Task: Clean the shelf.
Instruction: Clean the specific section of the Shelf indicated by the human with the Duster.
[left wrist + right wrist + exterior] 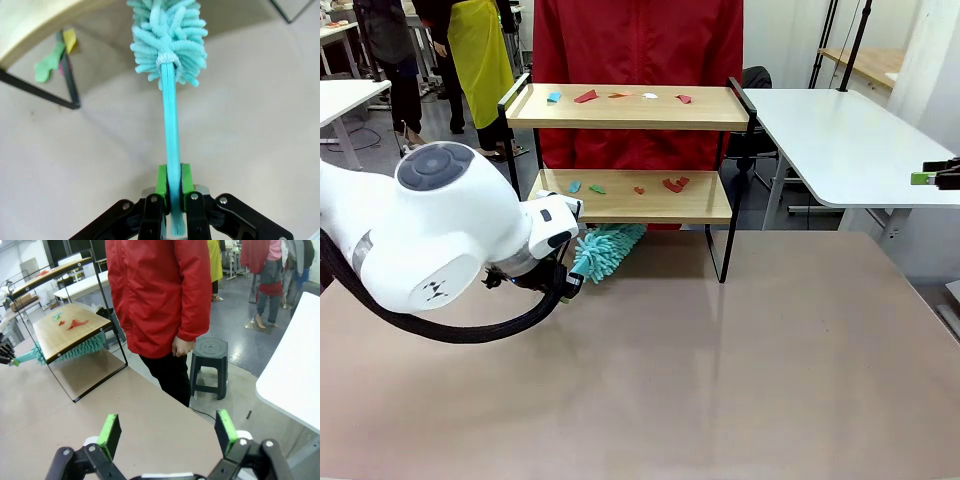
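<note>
The shelf [620,107] stands at the far middle of the brown table, and small paper scraps [585,97] in red, blue, green and white lie on both of its wooden boards. My left gripper [173,186] is shut on the thin handle of a teal fluffy duster [168,40]. The duster's head [610,247] pokes under the lower board [620,205] at its left end. My right gripper [168,434] is open and holds nothing. It hovers off the table's right side [932,177], far from the shelf [67,330].
A person in a red jacket [160,295] stands right behind the shelf. A black stool [209,365] and a white side table [850,140] are to the right. A green scrap [49,66] and a yellow one [70,40] lie below the board by a black leg [67,82].
</note>
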Available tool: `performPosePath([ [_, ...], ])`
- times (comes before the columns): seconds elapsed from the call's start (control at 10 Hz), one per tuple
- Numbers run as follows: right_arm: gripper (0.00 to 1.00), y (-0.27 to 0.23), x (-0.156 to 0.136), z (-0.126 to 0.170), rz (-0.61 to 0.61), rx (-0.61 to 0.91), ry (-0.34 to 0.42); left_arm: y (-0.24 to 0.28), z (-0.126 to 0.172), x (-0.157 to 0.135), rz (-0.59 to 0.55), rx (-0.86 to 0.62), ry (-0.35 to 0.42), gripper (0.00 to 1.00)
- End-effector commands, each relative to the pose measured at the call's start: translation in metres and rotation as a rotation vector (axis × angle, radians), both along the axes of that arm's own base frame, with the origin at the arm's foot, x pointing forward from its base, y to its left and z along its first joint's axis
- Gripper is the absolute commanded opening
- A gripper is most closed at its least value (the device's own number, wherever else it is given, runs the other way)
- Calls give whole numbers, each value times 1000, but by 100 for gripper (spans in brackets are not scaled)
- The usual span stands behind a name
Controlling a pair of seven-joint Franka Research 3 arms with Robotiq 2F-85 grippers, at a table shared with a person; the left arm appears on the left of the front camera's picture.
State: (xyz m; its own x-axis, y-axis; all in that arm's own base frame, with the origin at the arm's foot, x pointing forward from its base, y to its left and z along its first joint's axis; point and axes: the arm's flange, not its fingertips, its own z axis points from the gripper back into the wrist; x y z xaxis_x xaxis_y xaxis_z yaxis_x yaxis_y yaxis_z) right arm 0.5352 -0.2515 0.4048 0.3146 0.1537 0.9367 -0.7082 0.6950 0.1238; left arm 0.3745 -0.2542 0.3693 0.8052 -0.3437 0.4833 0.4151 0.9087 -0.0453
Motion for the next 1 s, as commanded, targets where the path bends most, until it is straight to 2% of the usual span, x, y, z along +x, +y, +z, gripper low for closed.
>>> performPosePath([
  [0.0, 100, 2, -1, 1, 2, -3, -1, 87, 42, -51, -141, -60, 72, 13],
  [0.2, 100, 2, -1, 1, 2, -3, -1, 108, 50, -49, -272, -62, 164, 13],
  [0.6, 100, 2, -1, 1, 2, -3, -1, 138, 72, -47, -469, -112, 241, 13],
  [0.7, 100, 2, -1, 1, 2, -3, -1, 147, 86, -47, -520, -110, 254, 13],
  [0.9, 100, 2, -1, 1, 2, -3, -1, 167, 133, -48, -606, -113, 291, 13],
])
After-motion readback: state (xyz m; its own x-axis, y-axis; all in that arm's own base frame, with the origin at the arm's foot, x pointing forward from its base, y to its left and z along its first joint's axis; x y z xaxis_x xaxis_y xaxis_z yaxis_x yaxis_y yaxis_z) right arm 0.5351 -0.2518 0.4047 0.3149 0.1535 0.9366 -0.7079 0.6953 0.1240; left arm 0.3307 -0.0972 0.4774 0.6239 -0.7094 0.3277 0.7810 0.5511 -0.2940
